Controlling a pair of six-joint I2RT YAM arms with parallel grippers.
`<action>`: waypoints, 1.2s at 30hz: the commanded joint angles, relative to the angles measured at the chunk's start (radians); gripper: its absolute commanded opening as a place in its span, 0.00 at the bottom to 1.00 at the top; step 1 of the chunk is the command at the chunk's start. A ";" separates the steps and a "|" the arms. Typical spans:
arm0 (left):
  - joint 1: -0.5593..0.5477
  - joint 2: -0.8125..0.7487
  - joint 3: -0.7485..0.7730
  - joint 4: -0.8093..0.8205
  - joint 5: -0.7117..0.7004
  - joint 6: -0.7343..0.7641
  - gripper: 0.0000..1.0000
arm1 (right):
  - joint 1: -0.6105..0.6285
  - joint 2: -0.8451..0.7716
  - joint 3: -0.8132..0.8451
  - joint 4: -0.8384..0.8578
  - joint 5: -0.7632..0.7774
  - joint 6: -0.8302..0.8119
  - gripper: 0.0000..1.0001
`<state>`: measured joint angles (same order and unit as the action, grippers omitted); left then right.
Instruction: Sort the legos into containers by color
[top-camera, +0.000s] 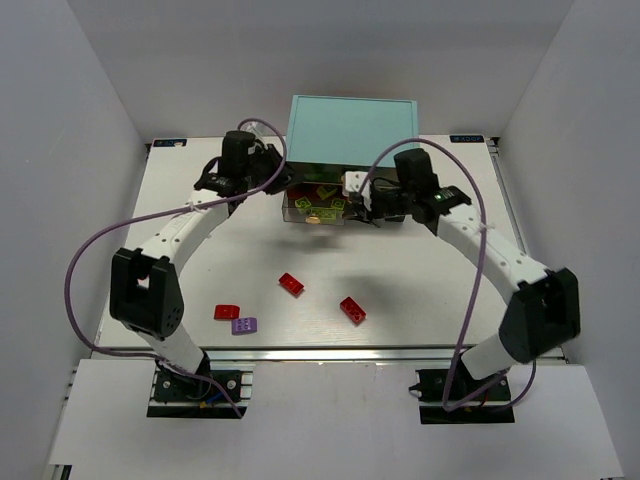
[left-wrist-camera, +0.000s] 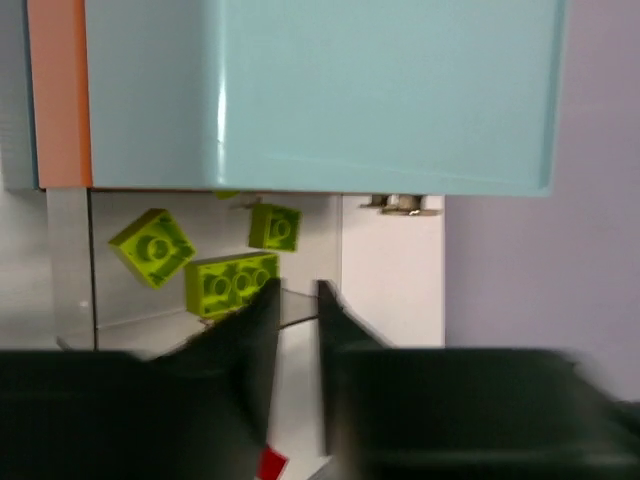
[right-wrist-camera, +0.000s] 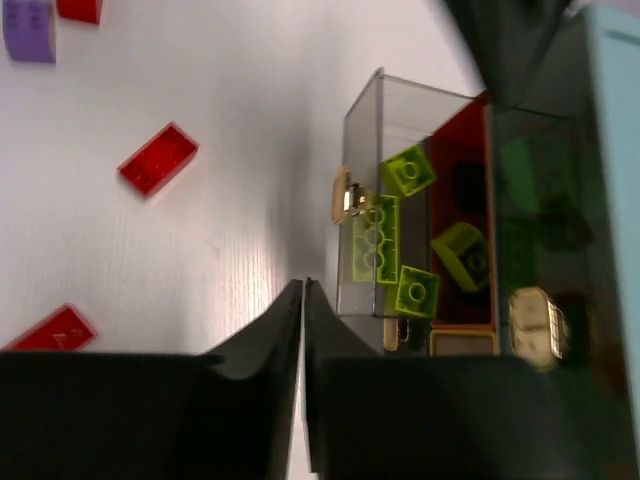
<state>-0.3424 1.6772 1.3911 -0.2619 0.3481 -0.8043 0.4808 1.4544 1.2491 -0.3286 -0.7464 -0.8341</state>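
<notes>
Three red legos (top-camera: 291, 283) and one purple lego (top-camera: 243, 325) dot the table (top-camera: 420, 290)

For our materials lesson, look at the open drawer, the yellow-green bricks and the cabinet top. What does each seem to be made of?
Drawer: clear, rigid plastic, probably acrylic; the bricks show through its walls.
Bricks: moulded plastic, glossy, with round tubes in their hollow undersides.
Cabinet top: opaque pale teal, smooth, with a soft streak of reflected light; painted metal or plastic, the look leaves it open.

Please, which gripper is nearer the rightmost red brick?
Right. The right gripper is directly beyond the red brick; the left gripper sits farther left, at the other end of the drawer.
</notes>
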 joint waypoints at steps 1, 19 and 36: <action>0.017 -0.166 0.004 -0.002 -0.060 0.037 0.16 | 0.034 0.134 0.100 -0.173 -0.047 -0.229 0.00; 0.026 -0.603 -0.425 -0.241 -0.436 0.014 0.66 | 0.199 0.411 0.178 0.279 0.837 0.096 0.00; 0.026 -0.600 -0.507 -0.175 -0.379 -0.004 0.80 | 0.188 0.370 0.190 0.257 0.758 0.194 0.00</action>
<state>-0.3180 1.1004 0.8978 -0.4618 -0.0498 -0.8024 0.6861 1.9446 1.4422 -0.0650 0.1196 -0.6891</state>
